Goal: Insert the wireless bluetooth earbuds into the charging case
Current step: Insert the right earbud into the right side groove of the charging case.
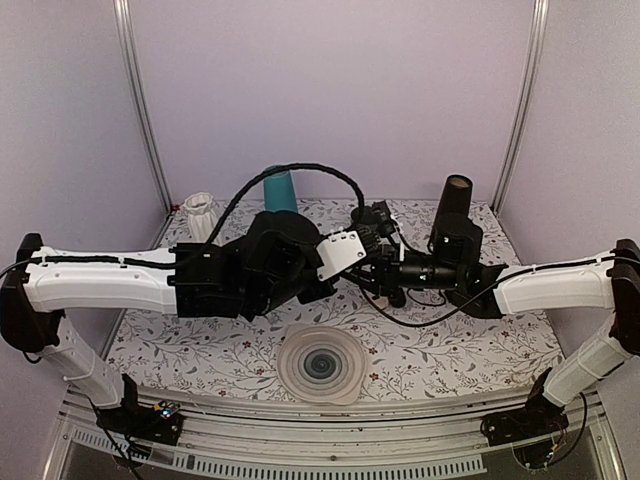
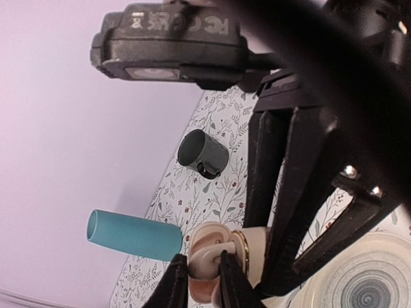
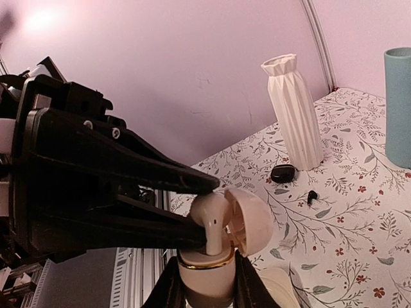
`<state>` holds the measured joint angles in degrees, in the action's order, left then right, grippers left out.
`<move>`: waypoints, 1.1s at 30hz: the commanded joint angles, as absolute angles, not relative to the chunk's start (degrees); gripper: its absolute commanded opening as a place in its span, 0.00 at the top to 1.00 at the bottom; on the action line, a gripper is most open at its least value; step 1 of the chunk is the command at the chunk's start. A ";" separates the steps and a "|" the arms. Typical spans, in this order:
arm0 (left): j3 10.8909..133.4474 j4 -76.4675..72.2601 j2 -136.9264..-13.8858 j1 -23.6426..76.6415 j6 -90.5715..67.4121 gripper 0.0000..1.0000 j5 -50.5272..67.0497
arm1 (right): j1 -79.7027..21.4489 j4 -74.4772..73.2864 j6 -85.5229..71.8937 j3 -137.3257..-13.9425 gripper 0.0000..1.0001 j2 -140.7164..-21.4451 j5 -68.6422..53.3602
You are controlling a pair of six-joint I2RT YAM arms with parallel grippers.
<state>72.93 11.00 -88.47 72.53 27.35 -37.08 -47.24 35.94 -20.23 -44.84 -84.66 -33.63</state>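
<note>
My right gripper (image 3: pixel 207 287) is shut on the charging case (image 3: pixel 205 279), a cream-white case with a gold ring. It holds the case upright above the table with the lid (image 3: pixel 252 230) swung open. A white earbud (image 3: pixel 212 221) stands with its stem down in the case mouth. My left gripper (image 2: pixel 202 273) is part open around that earbud (image 2: pixel 205 262), one finger on each side of its head. In the left wrist view the case (image 2: pixel 256 249) sits just behind the earbud. In the top view both grippers meet at mid-table and hide the case.
A white ribbed vase (image 3: pixel 295 112) and a teal cup (image 3: pixel 398 106) stand at the back left. A black oval case (image 3: pixel 283 173) and a loose black earbud (image 3: pixel 311 196) lie near the vase. A dark mug (image 2: pixel 202 153) is at the back right, and a swirl plate (image 1: pixel 320 365) lies near the front.
</note>
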 commanded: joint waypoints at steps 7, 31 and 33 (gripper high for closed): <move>75.68 14.38 -89.51 73.13 27.01 0.80 -32.70 | -47.46 48.64 -21.33 -43.83 0.96 -82.37 -32.46; 78.08 14.96 -89.06 72.84 25.76 0.75 -31.90 | -47.53 56.16 -20.48 -40.89 0.97 -82.20 -28.30; 78.26 14.95 -88.87 72.86 25.67 0.74 -31.82 | -47.48 56.38 -20.48 -40.72 0.97 -82.18 -27.94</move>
<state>77.76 12.64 -88.62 72.47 26.46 -34.15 -47.27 49.41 -20.69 -40.60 -84.01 -30.59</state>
